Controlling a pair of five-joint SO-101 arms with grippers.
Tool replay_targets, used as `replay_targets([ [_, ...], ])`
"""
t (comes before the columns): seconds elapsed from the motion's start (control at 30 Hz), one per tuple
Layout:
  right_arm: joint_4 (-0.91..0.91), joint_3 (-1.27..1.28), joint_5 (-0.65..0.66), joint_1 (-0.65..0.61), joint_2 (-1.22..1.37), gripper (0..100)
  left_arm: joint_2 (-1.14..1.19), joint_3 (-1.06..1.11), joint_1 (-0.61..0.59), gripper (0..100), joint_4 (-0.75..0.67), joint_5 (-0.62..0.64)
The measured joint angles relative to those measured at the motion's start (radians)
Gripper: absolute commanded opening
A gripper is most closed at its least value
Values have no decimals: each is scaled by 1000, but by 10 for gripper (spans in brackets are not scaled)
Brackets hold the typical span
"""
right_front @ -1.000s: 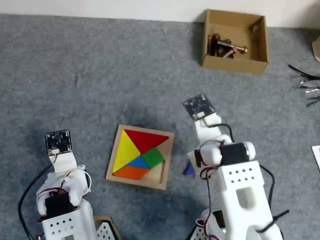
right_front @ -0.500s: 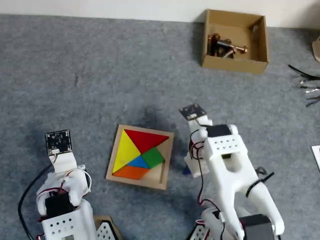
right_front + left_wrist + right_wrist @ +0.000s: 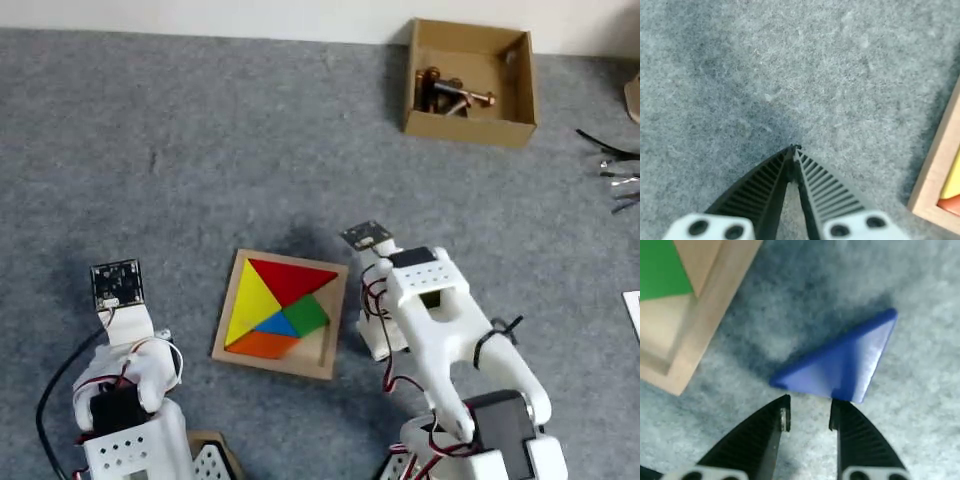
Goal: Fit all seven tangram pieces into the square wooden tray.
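Note:
The square wooden tray (image 3: 333, 318) lies on the grey carpet with red (image 3: 290, 279), yellow (image 3: 250, 302), green (image 3: 307, 315), small blue (image 3: 277, 325) and orange (image 3: 265, 344) pieces in it. Bare wood shows along its right side. A dark blue triangle (image 3: 840, 362) lies on the carpet just outside the tray's corner (image 3: 715, 325). My right gripper (image 3: 807, 415) hangs open at that triangle's edge, nothing between its fingers. The right arm (image 3: 425, 300) stands right of the tray. My left gripper (image 3: 792, 150) is shut and empty over carpet, left of the tray's edge (image 3: 937, 170).
A cardboard box (image 3: 468, 120) holding metal parts stands at the back right. Loose cables (image 3: 615, 165) lie at the right edge. The left arm (image 3: 125, 385) sits at the front left. Open carpet spreads behind the tray.
The right arm swung left toward the tray and stretched over the dark blue triangle, which it now covers in the high view. The left arm kept still.

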Motion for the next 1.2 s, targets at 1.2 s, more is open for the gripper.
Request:
replay_targets([
  [1.2, -68, -143, 259, 0, 21, 135, 0, 0, 0, 5, 0, 0],
])
